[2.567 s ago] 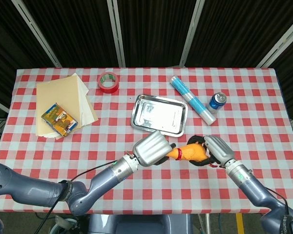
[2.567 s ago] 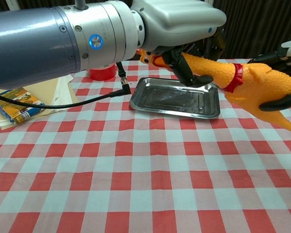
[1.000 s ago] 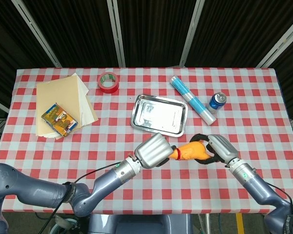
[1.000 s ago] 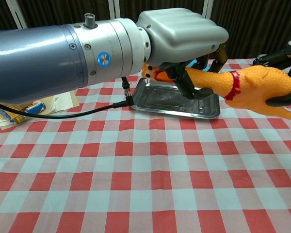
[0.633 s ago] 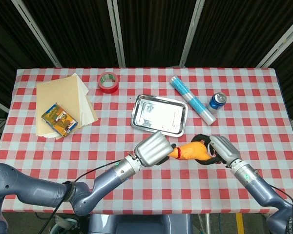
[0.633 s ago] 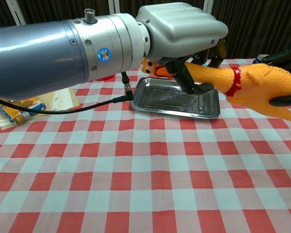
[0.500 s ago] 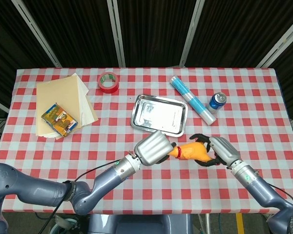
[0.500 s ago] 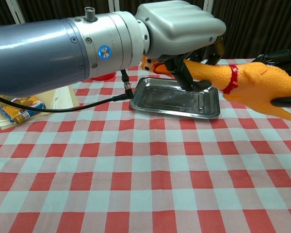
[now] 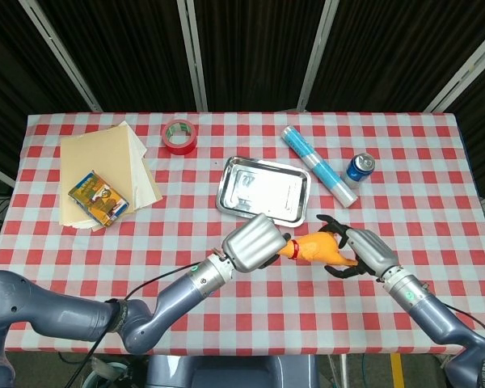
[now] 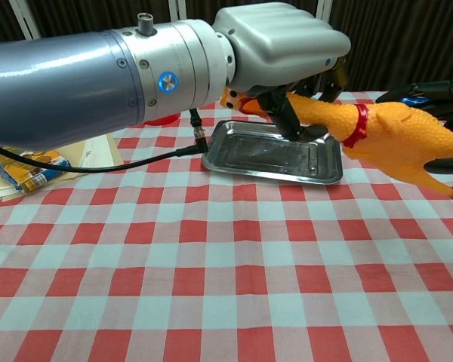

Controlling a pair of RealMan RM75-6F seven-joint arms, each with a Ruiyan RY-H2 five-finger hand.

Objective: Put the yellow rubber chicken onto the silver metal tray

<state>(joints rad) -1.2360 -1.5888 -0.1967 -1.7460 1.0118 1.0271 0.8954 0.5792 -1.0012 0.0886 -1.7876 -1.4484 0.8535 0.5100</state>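
The yellow rubber chicken point(image 9: 314, 246) point(image 10: 396, 136) hangs in the air just in front of the silver metal tray point(image 9: 263, 190) point(image 10: 264, 154), head to the left, legs to the right. My left hand point(image 9: 250, 242) point(image 10: 283, 45) grips its neck and head. My right hand point(image 9: 368, 249) sits at the chicken's body with its dark fingers point(image 10: 430, 90) spread apart above and below it; the upper ones stand clear of the body. The tray lies empty on the checked cloth.
A red tape roll point(image 9: 179, 135) lies behind the tray to the left. A blue-and-white tube point(image 9: 318, 166) and a blue can point(image 9: 359, 168) lie to its right. Tan papers point(image 9: 105, 162) with a small colourful box point(image 9: 98, 197) sit at far left.
My right hand's fingers have spread away from the chicken's body. The chicken's rear has sagged a little while my left hand keeps hold of the neck.
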